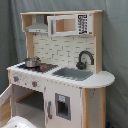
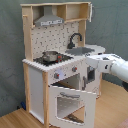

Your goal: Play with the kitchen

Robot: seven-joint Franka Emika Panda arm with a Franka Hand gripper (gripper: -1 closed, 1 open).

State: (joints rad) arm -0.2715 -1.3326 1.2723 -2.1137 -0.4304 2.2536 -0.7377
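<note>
At centre frame in both exterior views stands the kitchen (image 2: pixel 60 65), oven door (image 2: pixel 72 102) hanging open. Your arm (image 2: pixel 112 67) reaches in from the second exterior view's right toward its front, probably for the knobs; whether the jaws are apart or together I cannot tell.

White robot arm (image 2: pixel 112 66) entering from the second exterior view's right, reaching leftward, roughly level

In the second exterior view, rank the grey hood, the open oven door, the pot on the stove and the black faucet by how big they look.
1. Open oven door, largest, though nearest the camera.
2. Grey hood.
3. Pot and black faucet look about alike; too close to rank.
</note>
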